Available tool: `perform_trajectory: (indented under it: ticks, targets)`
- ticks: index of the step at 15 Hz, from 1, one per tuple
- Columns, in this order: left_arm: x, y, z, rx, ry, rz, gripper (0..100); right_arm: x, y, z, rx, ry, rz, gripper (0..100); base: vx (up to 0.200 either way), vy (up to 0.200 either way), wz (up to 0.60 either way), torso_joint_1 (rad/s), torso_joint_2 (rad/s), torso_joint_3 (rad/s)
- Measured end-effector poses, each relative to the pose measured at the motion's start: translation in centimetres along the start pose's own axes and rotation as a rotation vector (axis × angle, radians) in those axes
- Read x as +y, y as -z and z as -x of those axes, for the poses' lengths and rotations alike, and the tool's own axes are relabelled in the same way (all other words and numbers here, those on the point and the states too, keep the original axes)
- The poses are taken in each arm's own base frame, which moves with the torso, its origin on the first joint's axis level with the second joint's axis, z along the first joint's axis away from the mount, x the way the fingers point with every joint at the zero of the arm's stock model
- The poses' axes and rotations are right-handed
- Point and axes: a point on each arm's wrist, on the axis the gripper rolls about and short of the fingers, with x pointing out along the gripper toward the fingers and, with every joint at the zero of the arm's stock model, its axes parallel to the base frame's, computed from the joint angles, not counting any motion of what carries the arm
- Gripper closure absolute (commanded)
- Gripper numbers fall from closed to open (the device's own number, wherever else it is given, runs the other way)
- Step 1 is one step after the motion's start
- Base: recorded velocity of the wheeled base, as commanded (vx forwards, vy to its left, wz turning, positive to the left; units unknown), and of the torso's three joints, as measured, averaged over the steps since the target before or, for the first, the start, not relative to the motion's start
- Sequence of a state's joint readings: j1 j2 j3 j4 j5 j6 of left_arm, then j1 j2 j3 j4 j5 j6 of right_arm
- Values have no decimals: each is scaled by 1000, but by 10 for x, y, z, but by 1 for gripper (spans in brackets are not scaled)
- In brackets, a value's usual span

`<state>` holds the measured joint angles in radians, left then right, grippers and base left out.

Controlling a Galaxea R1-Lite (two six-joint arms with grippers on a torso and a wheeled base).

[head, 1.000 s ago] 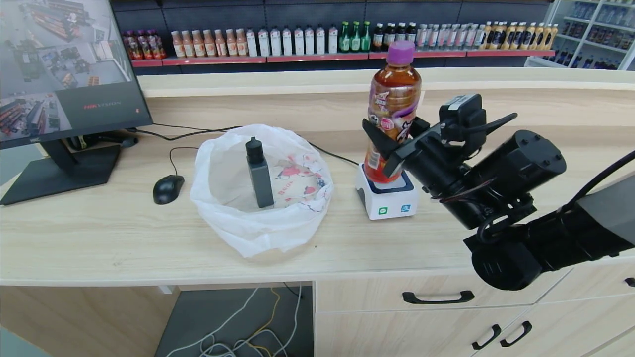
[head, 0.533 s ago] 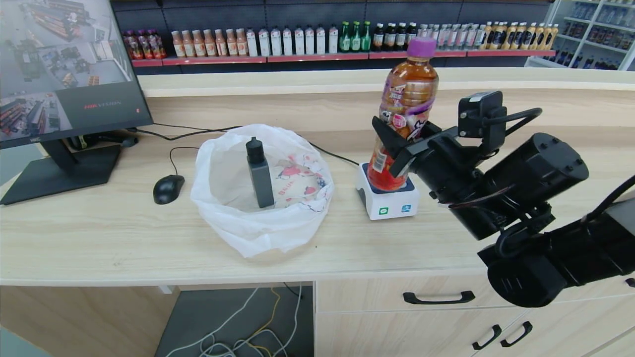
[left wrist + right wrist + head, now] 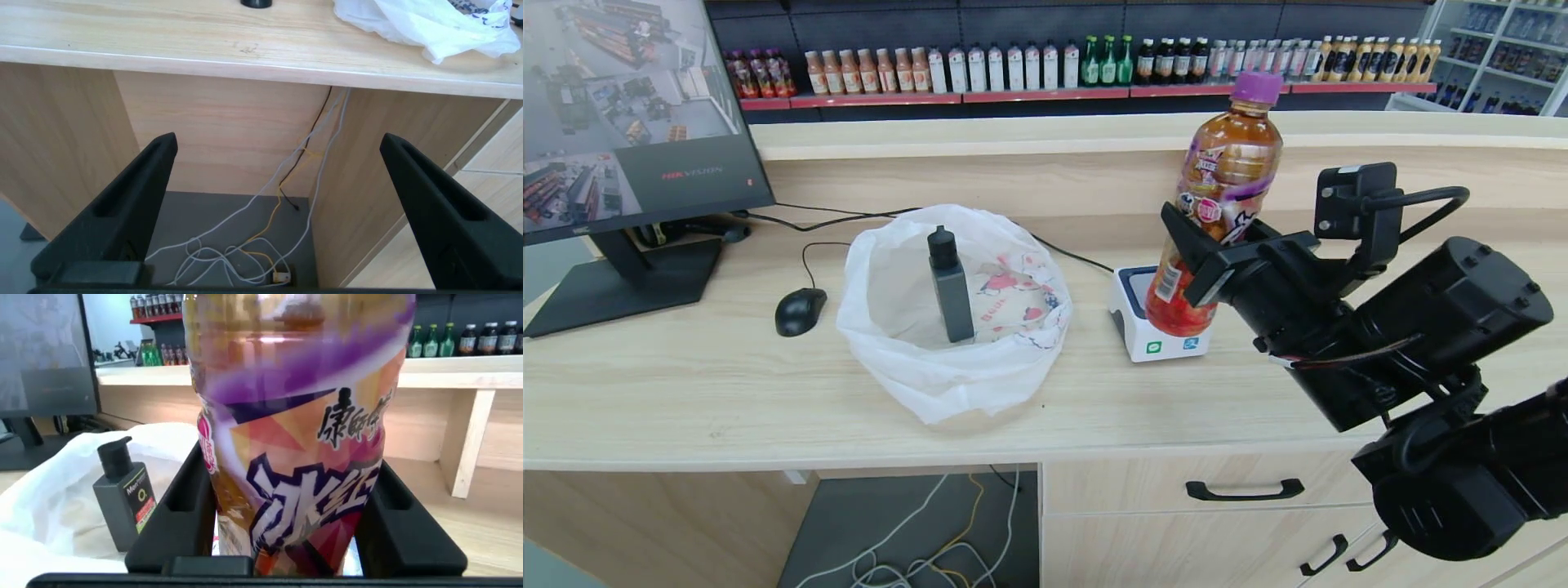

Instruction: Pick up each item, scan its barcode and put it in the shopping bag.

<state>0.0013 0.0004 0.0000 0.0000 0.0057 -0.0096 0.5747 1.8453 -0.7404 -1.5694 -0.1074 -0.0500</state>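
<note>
— Monitor on the far left of the counter, and what sits next to it?
— A black mouse, just off the monitor's stand, with its cable running back along the counter. In front of the counter edge on that side hangs the left gripper. Its fingers are spread wide with nothing between them, and it faces the opening under the counter where loose cables lie.
— And the shopping bag?
— The white shopping bag sits right of the mouse, its mouth open and rolled down. A dark grey pump bottle stands upright inside it.
— Then the scanner?
— Yes, the white scanner stands just beside the bag on its right, with a cable leading off behind the bag.
— Where is the tea bottle?
— The tea bottle, amber with a purple cap, is off the counter in the right gripper, whose fingers are clamped on its lower half, one on each side. It tilts, cap leaning right, and its base is over the scanner's right front corner. Whether it touches the scanner I cannot tell. From the right wrist its label faces the camera between the two black fingers, with the pump bottle and the bag beyond
</note>
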Motion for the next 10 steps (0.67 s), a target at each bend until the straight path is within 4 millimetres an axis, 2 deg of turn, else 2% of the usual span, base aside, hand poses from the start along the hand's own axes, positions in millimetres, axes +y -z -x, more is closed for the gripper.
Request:
perform_trajectory:
  ticks: [9, 10]
  targets:
    - [0, 0, 0, 0, 0, 4, 0, 0, 0, 4, 9, -1, -19, 100, 0, 0, 0, 0, 0, 0]
    - [0, 0, 0, 0, 0, 4, 0, 0, 0, 3, 8, -1, -21, 100, 0, 200, 0, -2, -2, 2]
